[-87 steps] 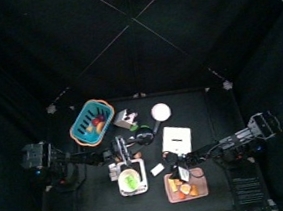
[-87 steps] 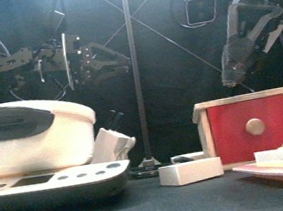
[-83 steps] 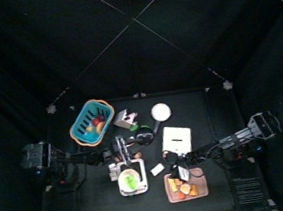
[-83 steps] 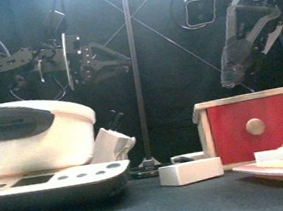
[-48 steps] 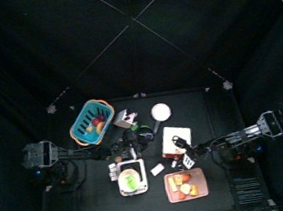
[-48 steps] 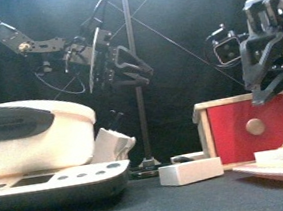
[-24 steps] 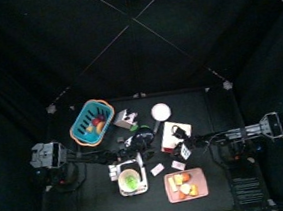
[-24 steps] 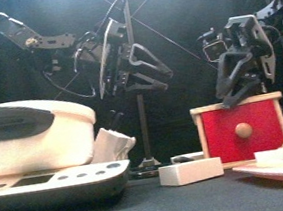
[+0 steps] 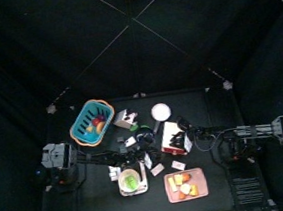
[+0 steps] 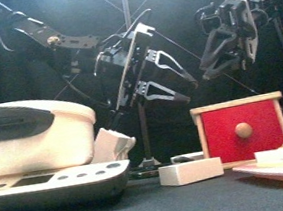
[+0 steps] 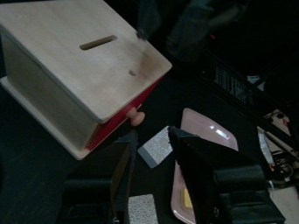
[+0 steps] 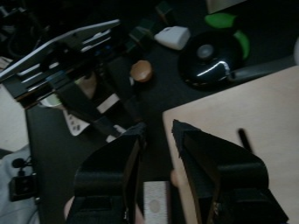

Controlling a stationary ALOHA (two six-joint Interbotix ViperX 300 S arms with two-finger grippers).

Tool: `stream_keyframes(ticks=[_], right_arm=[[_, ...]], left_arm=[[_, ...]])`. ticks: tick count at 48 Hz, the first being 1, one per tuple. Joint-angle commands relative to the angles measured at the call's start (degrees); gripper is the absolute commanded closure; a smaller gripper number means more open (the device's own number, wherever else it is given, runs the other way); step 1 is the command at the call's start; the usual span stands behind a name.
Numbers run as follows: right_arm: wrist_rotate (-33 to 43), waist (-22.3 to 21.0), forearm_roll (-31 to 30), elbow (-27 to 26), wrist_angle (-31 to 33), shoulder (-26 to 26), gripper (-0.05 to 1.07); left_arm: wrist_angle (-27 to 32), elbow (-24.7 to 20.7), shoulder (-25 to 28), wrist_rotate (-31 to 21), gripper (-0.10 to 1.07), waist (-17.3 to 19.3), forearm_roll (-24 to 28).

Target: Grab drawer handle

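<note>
left pincer (image 10: 152,70) now nearer drawer (image 10: 242,129)

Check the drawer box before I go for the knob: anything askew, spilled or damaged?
Nothing stands out. The wooden box stands upright on the table, its red drawer front closed flush, round knob intact. Both grippers hang near it, left gripper to its left and right gripper above it, touching nothing.
</note>
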Motion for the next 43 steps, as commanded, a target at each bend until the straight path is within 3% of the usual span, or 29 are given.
stream_keyframes(ticks=[1, 15, 29, 43], right_arm=[[-0.09, -2.02, -2.81, 0.7, -1.14, -0.79, 0.32], [-0.18, -4.31, -8.26, 2.55, -5.19, 1.85, 0.44], [-0.18, -4.39, -8.88, 4.13, -5.27, 3.52, 0.53], [-0.18, -4.83, -11.43, 4.57, -6.15, 3.69, 0.61]], left_arm=[[0.79, -3.52, 0.79, 0.0, 0.21, 0.35, -1.05], [6.42, -9.49, 5.54, -0.09, 0.21, 0.53, -4.66], [10.2, -15.21, 9.32, -0.09, 0.21, 1.93, -10.81], [11.16, -16.79, 10.46, -0.18, 0.21, 2.72, -13.36]])
